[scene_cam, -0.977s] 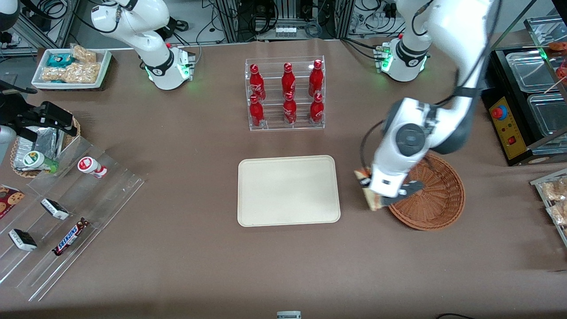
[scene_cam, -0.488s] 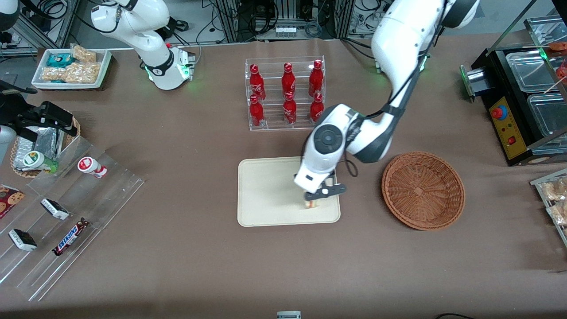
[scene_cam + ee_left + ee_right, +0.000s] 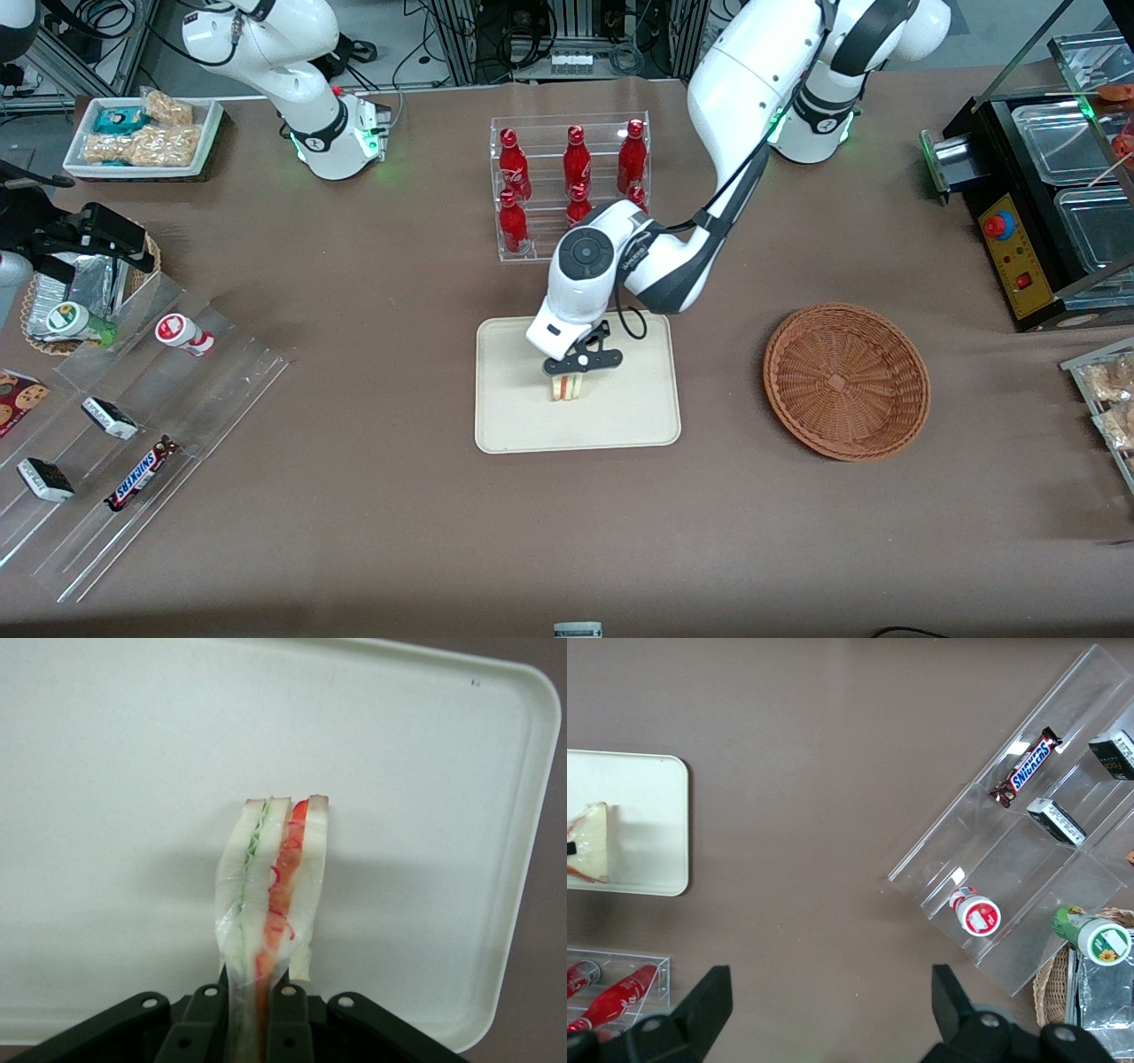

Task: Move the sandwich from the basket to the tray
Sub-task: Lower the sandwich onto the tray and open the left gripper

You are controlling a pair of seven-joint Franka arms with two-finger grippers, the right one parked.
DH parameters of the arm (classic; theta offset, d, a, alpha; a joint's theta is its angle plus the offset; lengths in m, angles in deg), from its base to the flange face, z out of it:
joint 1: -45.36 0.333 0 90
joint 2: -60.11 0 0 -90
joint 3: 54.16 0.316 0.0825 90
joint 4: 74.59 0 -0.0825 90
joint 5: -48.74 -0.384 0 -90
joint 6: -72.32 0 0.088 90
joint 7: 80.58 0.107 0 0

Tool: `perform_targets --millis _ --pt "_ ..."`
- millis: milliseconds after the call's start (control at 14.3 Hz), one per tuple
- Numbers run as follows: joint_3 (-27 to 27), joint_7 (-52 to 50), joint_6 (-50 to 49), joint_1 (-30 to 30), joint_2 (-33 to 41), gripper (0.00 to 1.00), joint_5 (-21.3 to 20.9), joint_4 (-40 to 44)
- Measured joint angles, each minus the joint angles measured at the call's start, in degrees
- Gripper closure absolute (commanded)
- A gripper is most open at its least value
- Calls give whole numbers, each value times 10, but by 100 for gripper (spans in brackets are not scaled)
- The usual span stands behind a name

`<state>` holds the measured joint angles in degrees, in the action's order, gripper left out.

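The sandwich (image 3: 567, 387), a white-bread wedge with green and orange-red filling in clear wrap, hangs cut edge down over the middle of the cream tray (image 3: 514, 425). My left gripper (image 3: 578, 372) is shut on it just above the tray. In the left wrist view the sandwich (image 3: 275, 877) sticks out from between the black fingers (image 3: 288, 1028) with the tray (image 3: 106, 771) under it. It also shows in the right wrist view (image 3: 592, 843) on the tray (image 3: 656, 815). The wicker basket (image 3: 846, 381) stands empty beside the tray, toward the working arm's end of the table.
A clear rack of red cola bottles (image 3: 571, 186) stands farther from the front camera than the tray. A clear stepped stand with snack bars (image 3: 133, 425) and a small wicker basket (image 3: 80, 292) lie toward the parked arm's end. A black appliance (image 3: 1045, 204) stands at the working arm's end.
My left gripper has carried the sandwich from the basket's rim over onto the tray, then on toward the tray's middle. The basket is left empty.
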<state>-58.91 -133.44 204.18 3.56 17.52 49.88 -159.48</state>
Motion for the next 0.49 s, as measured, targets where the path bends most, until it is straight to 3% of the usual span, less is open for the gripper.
perform_targets --millis 70,140,209,488 --pt "0 0 0 0 -2 78 -2 0" --pt "2 0 0 0 -4 25 -5 0" --pt "3 0 0 0 -4 0 -7 0" --pt "6 0 1 1 -3 0 -11 14"
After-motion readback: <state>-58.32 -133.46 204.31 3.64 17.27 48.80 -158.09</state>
